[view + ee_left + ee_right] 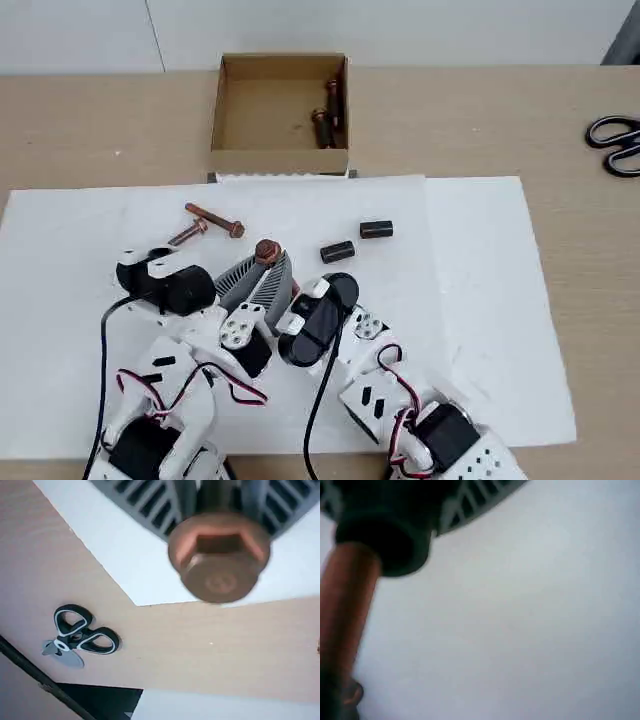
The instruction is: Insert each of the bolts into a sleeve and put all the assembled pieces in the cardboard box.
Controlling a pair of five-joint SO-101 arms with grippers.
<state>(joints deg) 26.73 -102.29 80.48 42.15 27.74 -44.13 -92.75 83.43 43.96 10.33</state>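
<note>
My left gripper (262,268) is shut on a copper bolt (266,250), whose hex head (218,560) sticks out past the grey ribbed fingers (135,502). Close beside it, my right gripper (292,300) holds a black sleeve (385,540), and the bolt's shaft (345,605) is at that sleeve's mouth, not yet in it. Two loose bolts (213,220) (188,233) lie on the white sheet left of the grippers. Two loose black sleeves (337,251) (376,229) lie to the right. The cardboard box (232,110) stands at the back with assembled pieces (327,112) along its right wall.
The white sheet (480,300) covers the near table. Scissors (615,145) (80,635) lie on bare wood at the far right. Both arms' bodies and cables (320,400) crowd the front edge.
</note>
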